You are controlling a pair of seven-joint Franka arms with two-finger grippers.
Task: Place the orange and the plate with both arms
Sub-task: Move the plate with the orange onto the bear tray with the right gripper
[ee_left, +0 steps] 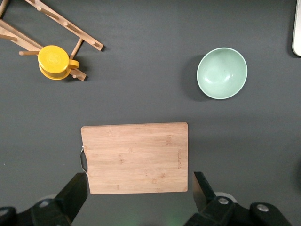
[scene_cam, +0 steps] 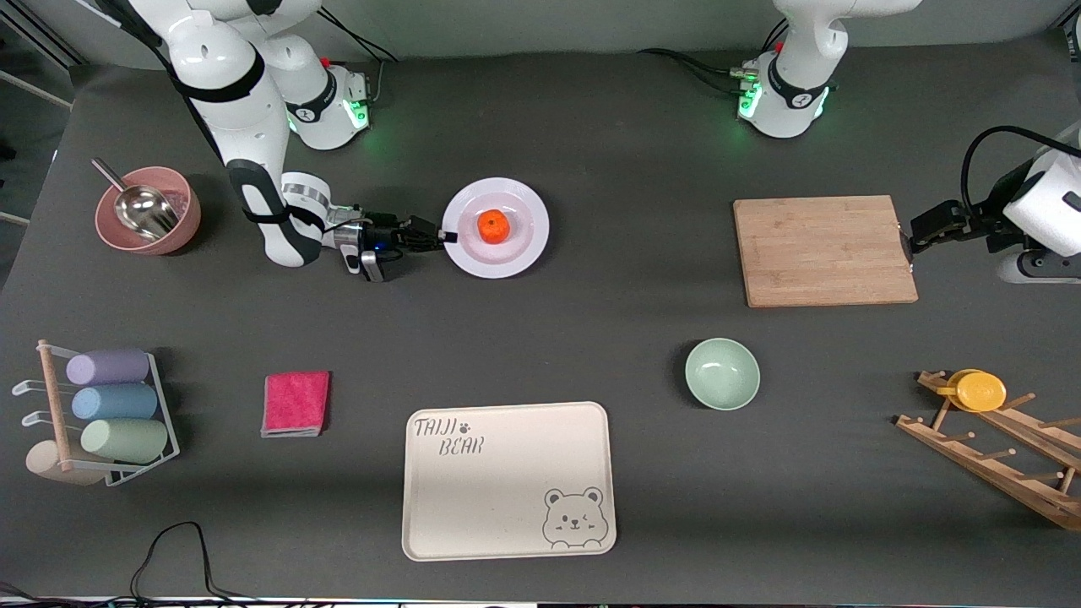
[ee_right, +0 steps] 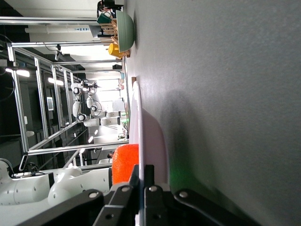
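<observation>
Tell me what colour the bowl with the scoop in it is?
The bowl is dusty pink, and the scoop is silver; the front view shows it best.

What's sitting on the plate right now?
Only the orange sits in the centre of the plate. The right gripper clamps the plate's rim, hiding that bit of edge.

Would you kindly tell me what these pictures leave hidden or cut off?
- Right wrist view: part of the orange is hidden by the plate rim, seen edge-on, and the right gripper clamped on it.
- Front view: the left gripper fingertips are too small to judge.
- Left wrist view: the bear tray is cut off by the frame edge.
</observation>
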